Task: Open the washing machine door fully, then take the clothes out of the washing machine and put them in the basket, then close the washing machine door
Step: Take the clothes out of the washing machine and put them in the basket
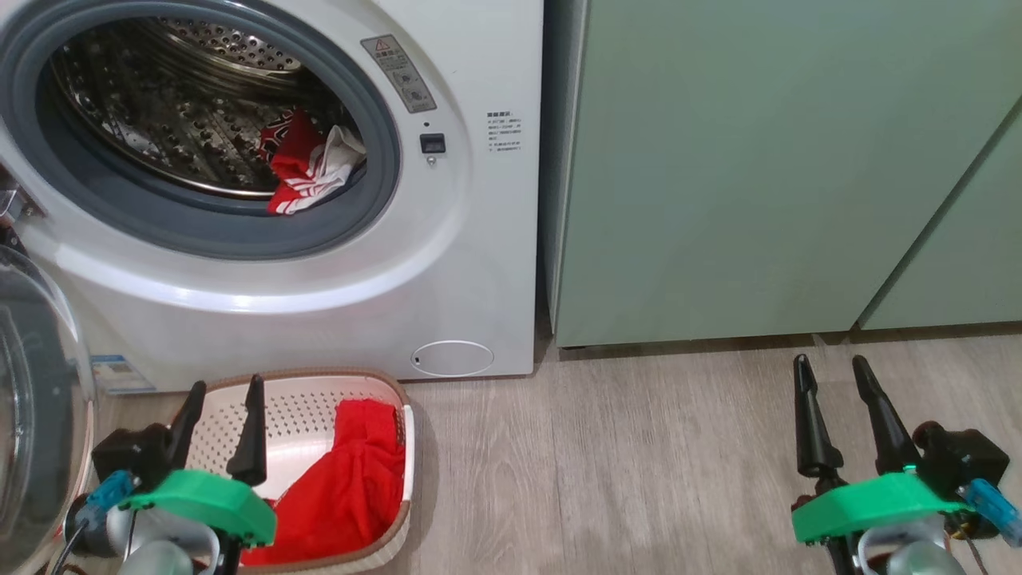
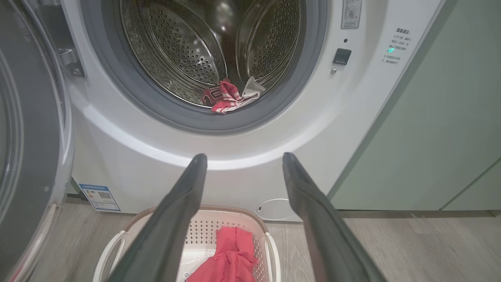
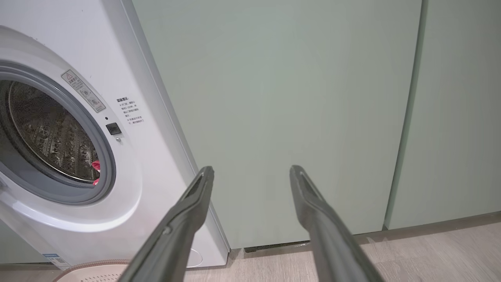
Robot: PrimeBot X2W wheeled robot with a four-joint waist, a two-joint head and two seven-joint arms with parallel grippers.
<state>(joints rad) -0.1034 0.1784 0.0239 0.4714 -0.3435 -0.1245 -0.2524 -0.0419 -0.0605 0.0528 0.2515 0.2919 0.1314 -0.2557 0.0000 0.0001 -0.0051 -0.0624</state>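
1. I see the large white front-loading washing machine (image 1: 479, 239). Its round black-rimmed door (image 1: 36, 399), with the clear bulging window, is swung wide open at the left edge of the head view.
2. Inside the perforated steel drum (image 1: 160, 104), a red-and-white striped garment (image 1: 307, 172) lies at the lower right, against the grey rubber ring (image 1: 239, 231).
3. The small cream perforated plastic basket (image 1: 319, 375), brown-rimmed, stands on the pale wood-look floor (image 1: 599, 463) just in front of the machine. A plain red garment (image 1: 351, 487) lies in it, bunched towards its right side.
4. My left hand (image 1: 227, 383) hovers over the basket's left part, its two dark fingers spread apart and holding nothing.
5. My right hand (image 1: 830, 361) is well apart to the right, above bare floor before the flat pale green cabinet doors (image 1: 758, 160). It is also spread wide and empty.
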